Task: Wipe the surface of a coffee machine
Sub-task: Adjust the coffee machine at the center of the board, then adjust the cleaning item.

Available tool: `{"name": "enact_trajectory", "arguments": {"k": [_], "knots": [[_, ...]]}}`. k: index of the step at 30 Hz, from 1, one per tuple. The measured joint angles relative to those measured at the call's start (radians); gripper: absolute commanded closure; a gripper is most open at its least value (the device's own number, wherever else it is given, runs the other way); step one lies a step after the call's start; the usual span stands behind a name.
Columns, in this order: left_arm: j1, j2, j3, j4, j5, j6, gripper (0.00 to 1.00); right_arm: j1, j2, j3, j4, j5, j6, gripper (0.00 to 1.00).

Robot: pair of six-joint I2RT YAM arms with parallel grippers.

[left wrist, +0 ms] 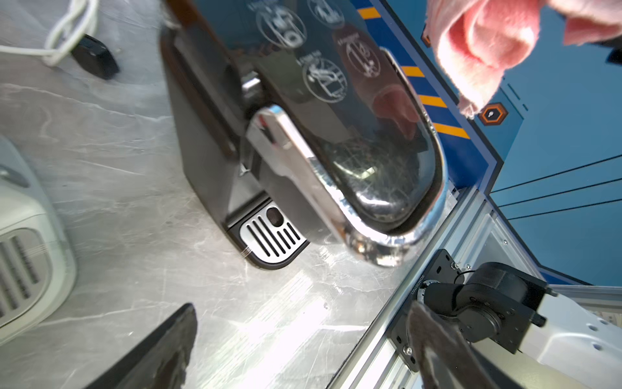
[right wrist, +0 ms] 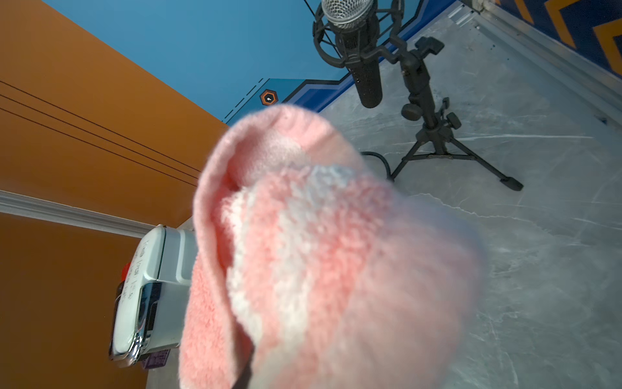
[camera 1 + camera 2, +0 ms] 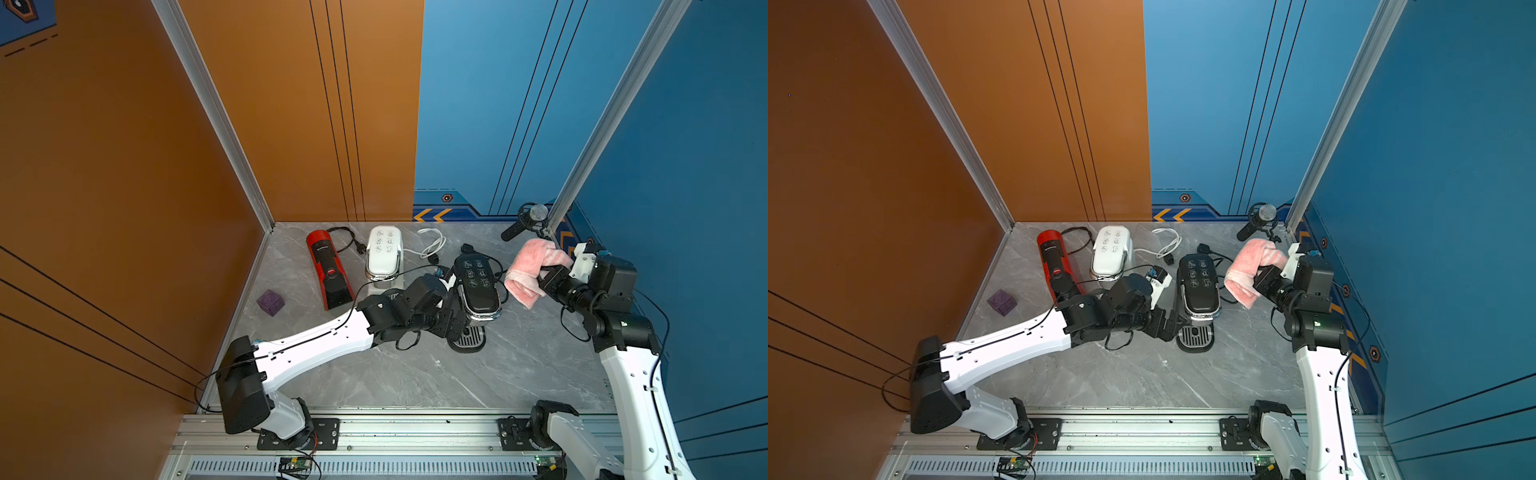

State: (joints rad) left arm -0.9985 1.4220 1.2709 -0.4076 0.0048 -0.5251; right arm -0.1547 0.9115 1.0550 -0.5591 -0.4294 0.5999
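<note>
1. Although three machines stand on the table (image 3: 415, 374), only the black coffee machine (image 3: 478, 286) has both arms close to it. It is upright at about mid-table, its glossy icon-printed lid facing up and its slotted drip tray (image 1: 272, 235) at the front foot.
2. Left pincer (image 1: 303, 308): the fingers are spread wide with nothing between them. In both top views it is well above the table, at the black machine's flank, on the left arm's side. Whether it touches the casing cannot be told.
3. Right pincer (image 3: 545, 277): closed on a pink cloth (image 3: 530, 270). The cloth wraps over it, hides the fingers and hangs folded, clear of the table.
4. The cloth is held just beside the black machine, on the right arm's side, at about lid height. The left wrist view shows blue wall between cloth and lid, so they are apart. The lid carries a pink reflection and fine scratches near its front end.
5. A white coffee machine (image 3: 384, 253) and a red coffee machine (image 3: 328, 270) stand behind the black machine, toward the left arm's side, the white one nearer. A purple cube (image 3: 270, 302) lies farther out, beyond the red one.
6. A microphone (image 3: 528, 222) on a tripod stands behind the black machine, toward the right arm's side.
</note>
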Motion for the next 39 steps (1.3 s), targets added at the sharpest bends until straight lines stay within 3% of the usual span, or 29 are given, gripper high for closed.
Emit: {"name": "enact_trajectory", "arguments": {"k": [5, 11, 19, 27, 34, 39], "knots": [[0.124, -0.146, -0.049, 0.001, 0.059, -0.017, 0.02, 0.056, 0.001, -0.011, 0.127, -0.148, 0.017, 1.00], [0.211, -0.179, -0.053, 0.045, 0.221, -0.072, 0.01, 0.233, 0.023, -0.071, 0.286, -0.254, 0.036, 1.00], [0.370, -0.179, -0.170, 0.330, 0.473, -0.341, 0.02, 0.385, 0.113, -0.119, 0.410, -0.281, 0.044, 1.00], [0.364, -0.155, -0.187, 0.460, 0.533, -0.491, 0.01, 0.510, 0.149, -0.119, 0.415, -0.246, 0.017, 1.00], [0.299, -0.077, -0.142, 0.491, 0.539, -0.513, 0.26, 0.556, 0.149, -0.119, 0.445, -0.224, 0.023, 1.00], [0.272, -0.041, -0.121, 0.492, 0.536, -0.502, 0.70, 0.576, 0.149, -0.119, 0.465, -0.221, 0.027, 1.00]]}}
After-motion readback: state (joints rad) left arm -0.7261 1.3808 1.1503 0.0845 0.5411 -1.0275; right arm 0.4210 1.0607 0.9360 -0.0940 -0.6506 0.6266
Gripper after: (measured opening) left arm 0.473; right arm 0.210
